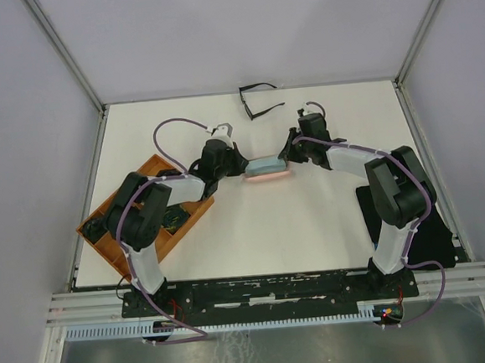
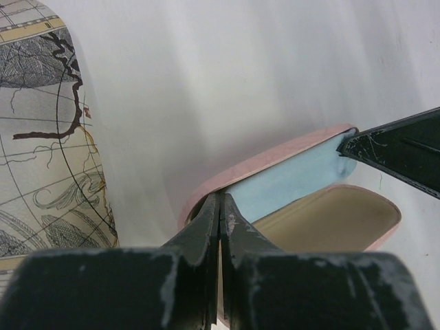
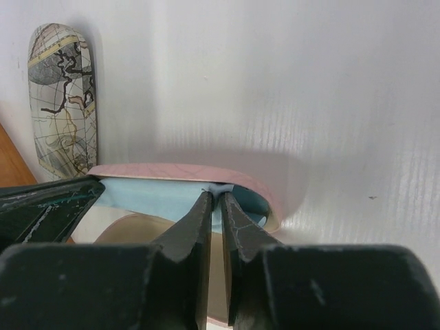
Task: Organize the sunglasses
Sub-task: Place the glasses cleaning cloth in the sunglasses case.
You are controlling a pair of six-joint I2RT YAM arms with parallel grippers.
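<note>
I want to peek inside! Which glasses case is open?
The pink case: its lid is lifted and a light-blue cloth shows inside. The map-patterned case is shut.

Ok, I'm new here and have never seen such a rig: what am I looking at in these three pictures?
Two robot arms, the left arm and right arm, are bolted to the near edge of a table. The wide picture looks from above and behind; the other two come from a camera on each wrist, looking along its jaws. On the table lie an open pink case with a light-blue cloth in it, a map-patterned case, black-framed glasses at the far edge and an orange tray on the left. The left jaws are shut at one end of the pink case; the right jaws, almost closed, meet the cloth at the other. Whether either grips anything is unclear.
</note>
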